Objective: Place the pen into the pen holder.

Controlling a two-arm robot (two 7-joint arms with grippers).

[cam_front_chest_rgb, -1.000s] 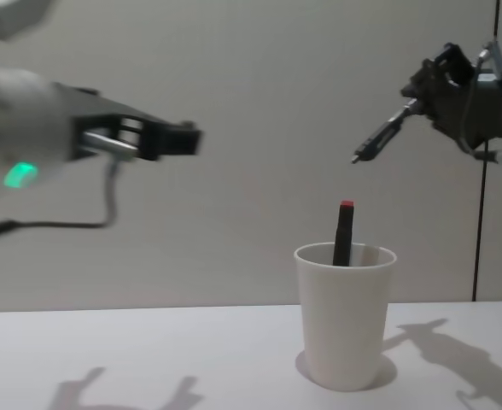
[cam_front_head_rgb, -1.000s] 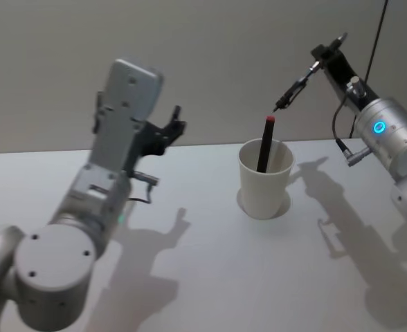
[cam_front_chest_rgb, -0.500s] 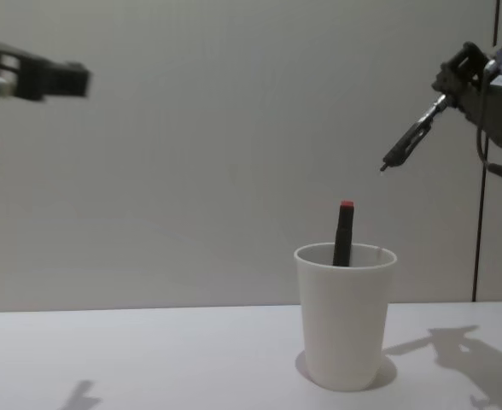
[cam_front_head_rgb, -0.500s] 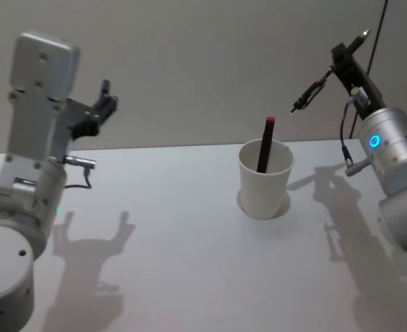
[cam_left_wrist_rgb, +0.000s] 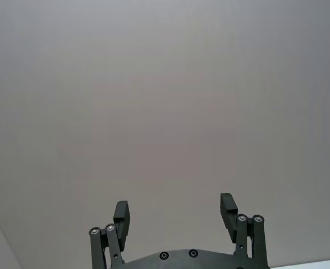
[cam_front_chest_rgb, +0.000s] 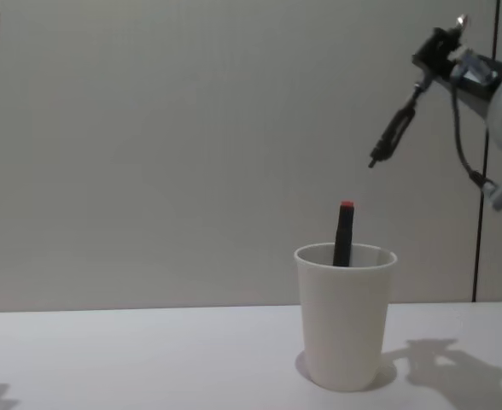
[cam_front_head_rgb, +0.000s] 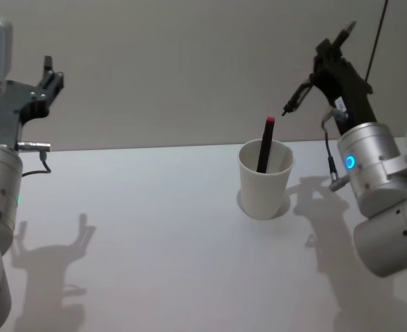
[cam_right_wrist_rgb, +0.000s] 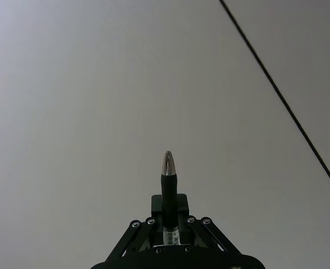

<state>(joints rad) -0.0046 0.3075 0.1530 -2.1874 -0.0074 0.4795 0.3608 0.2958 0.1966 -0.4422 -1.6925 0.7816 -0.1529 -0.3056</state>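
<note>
The pen holder is a white paper cup standing upright on the table. A black pen with a red top leans inside it. My right gripper hangs above and to the right of the cup, shut on a second black pen with a silver tip. That pen slants down toward the cup, and its lower end is clear of the rim. My left gripper is raised at the far left, open and holding nothing.
The white table spreads bare around the cup. A plain grey wall stands behind it. A thin black cable runs down the wall at the right, close behind my right arm.
My left arm has swung away to the far left and upward. My right gripper has turned, so the held pen hangs steeper, its lower end a little farther to the right of the cup. The cup has not moved.
</note>
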